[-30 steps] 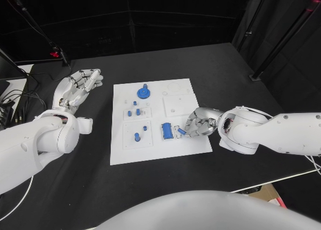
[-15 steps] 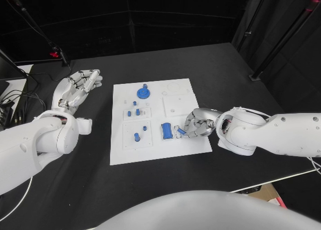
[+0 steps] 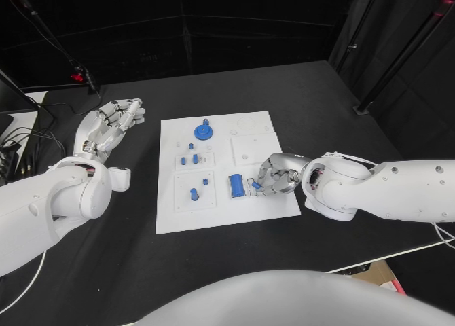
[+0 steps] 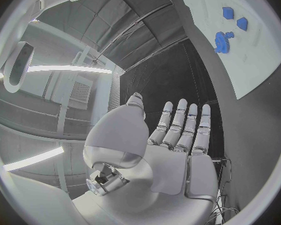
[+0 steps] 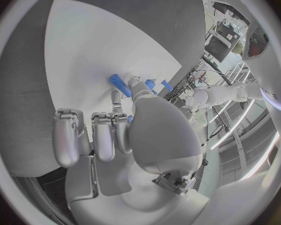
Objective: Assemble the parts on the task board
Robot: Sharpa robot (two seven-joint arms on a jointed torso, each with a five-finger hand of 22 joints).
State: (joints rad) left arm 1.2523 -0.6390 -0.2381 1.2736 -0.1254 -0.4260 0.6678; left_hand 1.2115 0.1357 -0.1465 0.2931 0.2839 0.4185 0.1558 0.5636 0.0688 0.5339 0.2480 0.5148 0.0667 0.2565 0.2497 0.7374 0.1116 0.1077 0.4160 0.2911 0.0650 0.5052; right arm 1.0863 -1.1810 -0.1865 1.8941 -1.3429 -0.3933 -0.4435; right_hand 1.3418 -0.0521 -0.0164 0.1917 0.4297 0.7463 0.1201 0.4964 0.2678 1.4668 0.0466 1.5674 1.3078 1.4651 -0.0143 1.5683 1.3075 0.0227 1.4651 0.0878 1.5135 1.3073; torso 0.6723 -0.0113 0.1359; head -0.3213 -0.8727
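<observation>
- Head view: white rectangular task board at mid-table, long axis running near to far. On it a blue gear-like disc at the far end, small blue pegs in the middle, a single blue peg nearer on the left, and a short blue cylinder lying on the near right part.
- Right hand over the board's near right part, fingers curled inward and apparently pinching a small blue part just to the right of the blue cylinder. Grip contact not fully visible, so judged held rather than certain.
- Left hand raised above the black table, fingers straight and together, well left of the board, holding nothing.
- Deciding relation: seat for the small part lies just left of the right hand, beside the cylinder; right hand far nearer than left, so a short leftward, downward move seems called for.
- Left wrist view: left hand with fingers straight and side by side, empty; board edge and blue disc far ahead.
- Right wrist view: right hand fingers bent down to the board, thumb tip at a blue piece; the cylinder lying just beyond the fingertips, a closeness the head view partly hides.
</observation>
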